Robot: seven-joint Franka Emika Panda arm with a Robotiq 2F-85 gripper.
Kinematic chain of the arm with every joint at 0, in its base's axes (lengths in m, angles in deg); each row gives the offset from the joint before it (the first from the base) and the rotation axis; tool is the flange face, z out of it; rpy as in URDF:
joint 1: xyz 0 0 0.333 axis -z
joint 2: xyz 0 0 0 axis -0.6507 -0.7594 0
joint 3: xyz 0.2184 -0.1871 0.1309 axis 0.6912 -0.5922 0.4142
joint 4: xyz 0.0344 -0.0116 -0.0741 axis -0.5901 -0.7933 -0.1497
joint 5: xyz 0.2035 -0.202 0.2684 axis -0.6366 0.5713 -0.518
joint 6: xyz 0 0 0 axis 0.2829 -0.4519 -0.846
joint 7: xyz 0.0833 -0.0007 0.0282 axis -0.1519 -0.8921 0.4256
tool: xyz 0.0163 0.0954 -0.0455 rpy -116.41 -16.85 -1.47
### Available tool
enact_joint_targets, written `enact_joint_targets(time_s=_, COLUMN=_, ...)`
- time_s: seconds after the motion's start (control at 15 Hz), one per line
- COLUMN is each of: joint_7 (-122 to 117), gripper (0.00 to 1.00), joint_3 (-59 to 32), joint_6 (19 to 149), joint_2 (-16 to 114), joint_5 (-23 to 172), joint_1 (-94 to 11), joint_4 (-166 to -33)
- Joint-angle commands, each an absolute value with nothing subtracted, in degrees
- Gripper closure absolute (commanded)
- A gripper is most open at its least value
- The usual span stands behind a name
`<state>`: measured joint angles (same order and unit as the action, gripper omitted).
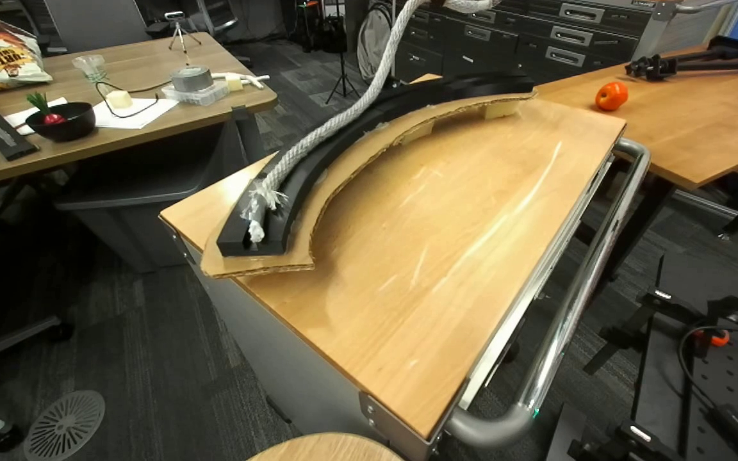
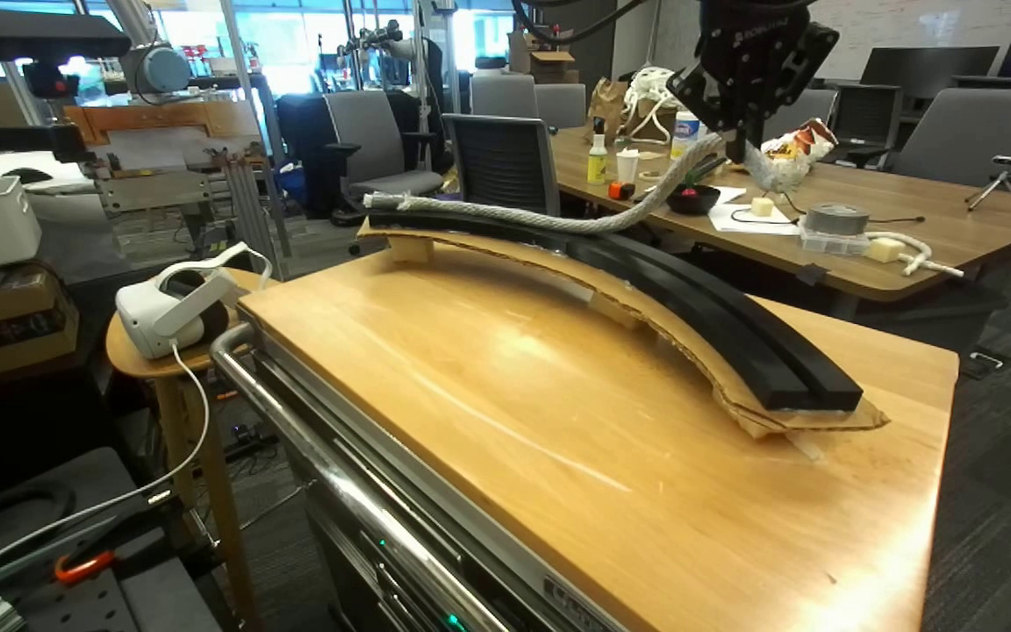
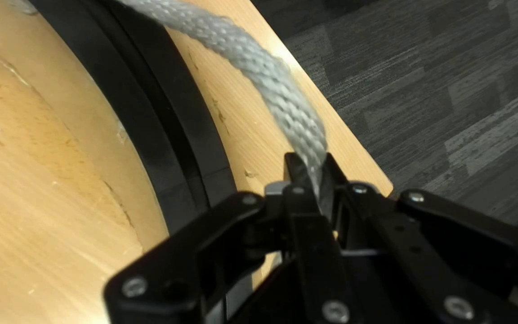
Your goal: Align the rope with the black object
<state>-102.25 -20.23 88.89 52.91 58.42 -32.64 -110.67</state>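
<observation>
- Nearest in the wrist view, your gripper [image 3: 311, 173]: its jaws are clamped on the rope [image 3: 281, 94], pinching it narrow, and hold it raised above the wooden surface [image 3: 241, 130].
- Past your grip, the rope curves above the surface between the black strip [image 3: 135, 99] and the surface's edge, near a corner.
- The strip arcs across the surface on a cardboard base [image 1: 324, 192].
- In both exterior views, the rope's free end lies on the strip's end, near another corner.
- Beyond the surface's edge, dark carpet [image 3: 421, 99].
</observation>
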Motion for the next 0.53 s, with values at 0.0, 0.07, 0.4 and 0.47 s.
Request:
enact_joint_targets(time_s=0.0, joint_7=-104.1, gripper=0.97, joint_3=-21.5, joint_6=88.0, joint_2=51.3, joint_5=63.2, joint_1=-33.1, joint_4=-108.4)
enact_joint_targets(time_s=0.07, joint_7=-104.2, gripper=0.97, joint_3=-21.6, joint_6=87.6, joint_2=51.1, joint_5=64.2, joint_1=-33.1, joint_4=-108.4)
enact_joint_targets(time_s=0.4, joint_7=-104.6, gripper=0.97, joint_3=-22.1, joint_6=85.5, joint_2=50.3, joint_5=69.0, joint_1=-33.7, joint_4=-108.4)
enact_joint_targets(time_s=0.47, joint_7=-104.9, gripper=0.97, joint_3=-22.3, joint_6=85.8, joint_2=50.2, joint_5=70.5, joint_1=-33.9, joint_4=-108.7)
